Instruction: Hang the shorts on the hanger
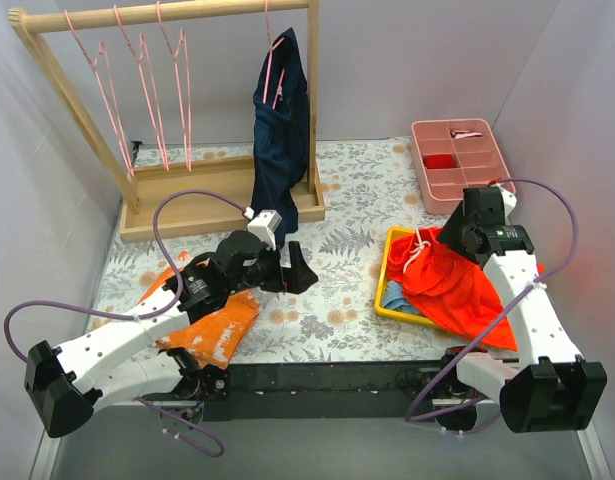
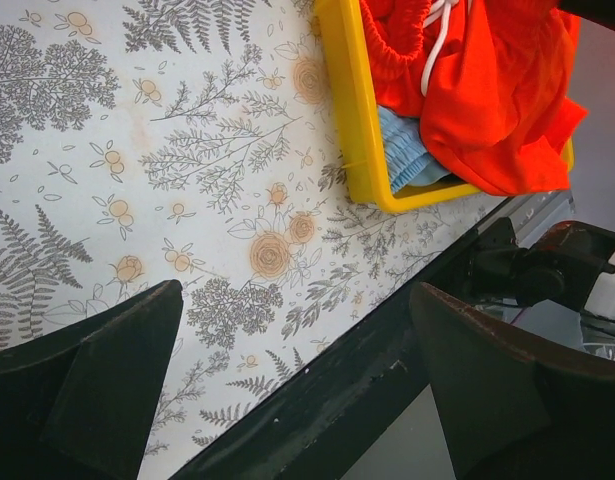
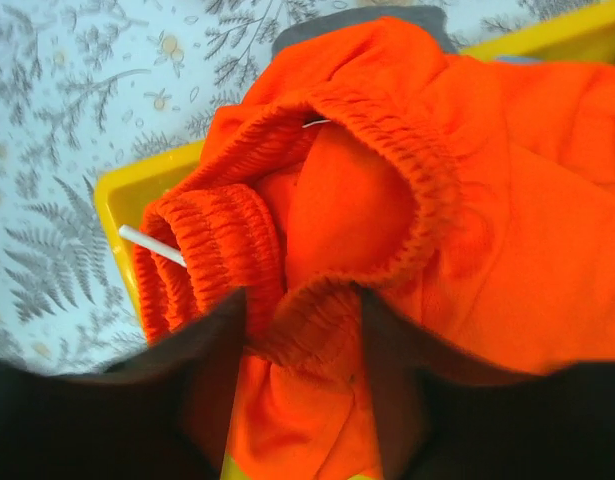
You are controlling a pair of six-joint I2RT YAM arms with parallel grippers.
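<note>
The red-orange shorts [image 1: 457,285] with a white drawstring lie bunched in a yellow tray [image 1: 387,270] at the right, draping over its near edge. My right gripper [image 1: 449,245] is closing on the elastic waistband; in the right wrist view the waistband [image 3: 317,320] is between the two dark fingers of the gripper [image 3: 302,330]. My left gripper [image 1: 292,270] is open and empty above the flowered table centre, its jaws wide apart in the left wrist view [image 2: 297,400]. Several pink wire hangers [image 1: 147,90] hang on the wooden rack at the back left. The shorts also show in the left wrist view [image 2: 487,90].
A dark navy garment [image 1: 282,130] hangs on the rack's right end. An orange speckled cloth [image 1: 212,330] lies under the left arm. A light blue cloth [image 1: 397,297] lies in the yellow tray under the shorts. A pink compartment tray [image 1: 457,160] stands at the back right.
</note>
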